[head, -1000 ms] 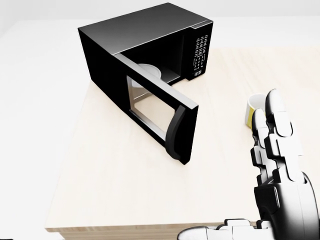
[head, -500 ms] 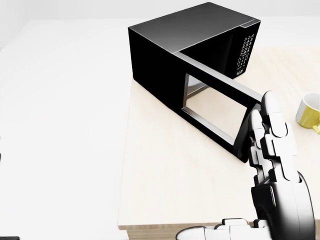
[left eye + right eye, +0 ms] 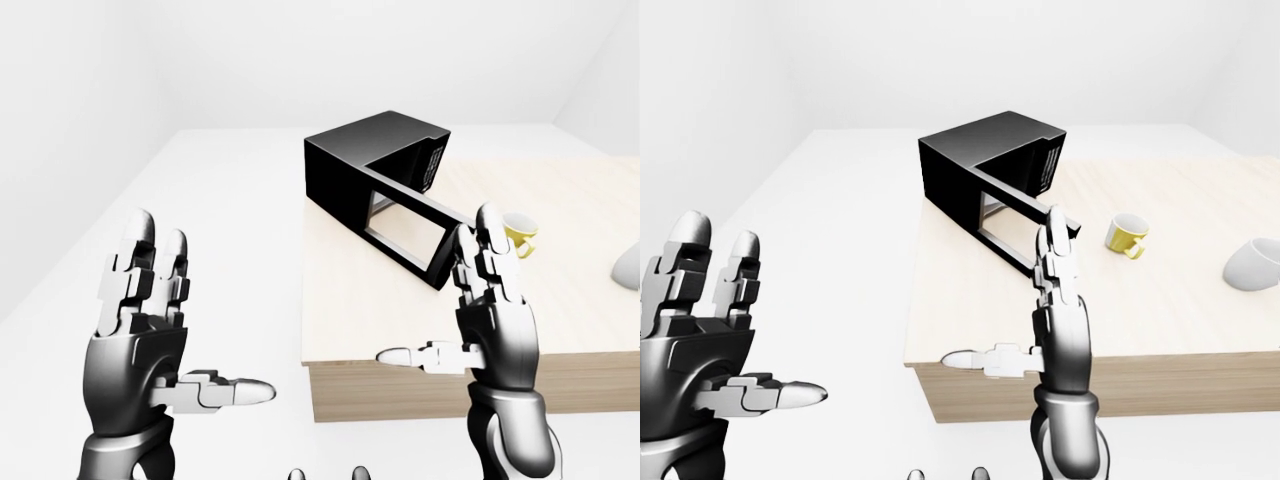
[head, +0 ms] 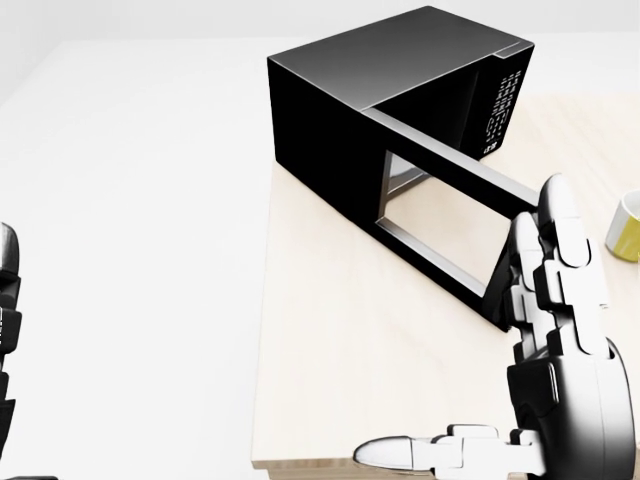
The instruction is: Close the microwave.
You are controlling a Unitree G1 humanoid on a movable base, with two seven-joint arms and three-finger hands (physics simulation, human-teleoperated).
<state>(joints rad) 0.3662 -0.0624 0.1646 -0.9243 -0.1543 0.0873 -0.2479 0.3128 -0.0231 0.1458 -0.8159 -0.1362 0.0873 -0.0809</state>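
The black microwave (image 4: 400, 100) is shown standing on the light wooden counter (image 4: 340, 370), close to the counter's left edge in the head view. Its door (image 4: 440, 215) is swung wide open, hinged at the left of the oven's mouth and projecting toward the camera, with the window pane seen obliquely and the curved handle at the door's free end largely hidden behind the right hand (image 4: 560, 330). The right hand is raised with fingers straight, held side by side and thumb stretched sideways, nothing being grasped; whether the fingertips touch the door's free end cannot be told from these views. The left hand (image 3: 140, 330) is held up well left of the microwave, over the white floor, fingers spread and thumb extended, and is likewise empty. A yellow mug (image 3: 1127, 234) stands right of the microwave, and a white bowl-like vessel (image 3: 1252, 266) lies farther right, both apart from the door. The door is judged rigid and light, turning freely on its hinge, so no grip is required: a flat push against the outer face near the handle end should be favoured. The oven body is judged heavy enough to stay put.
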